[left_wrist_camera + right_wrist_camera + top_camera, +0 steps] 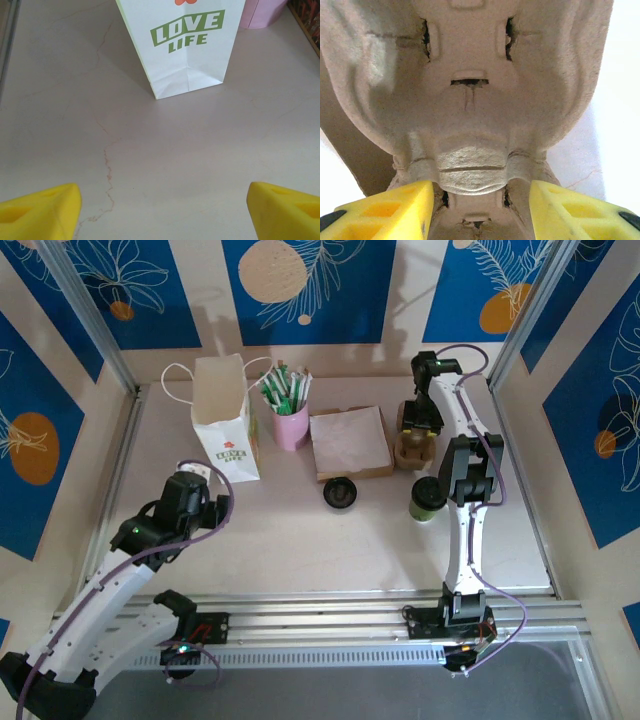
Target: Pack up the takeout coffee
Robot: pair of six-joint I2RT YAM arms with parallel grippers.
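Pulp carrier straddled by spread right claw; left claw spread, facing paper bag; coffee cup capped, another lid beside.

The pale tabletop has a thin crack running across it. Near the far left corner stands a white paper bag, with a pink cup of sticks just beside it. Along the far edge sit a flat box of napkins and a pulp cup carrier. Nearer the middle lies a black lid. Toward the right edge, apart from the lid, stands a capped coffee cup.
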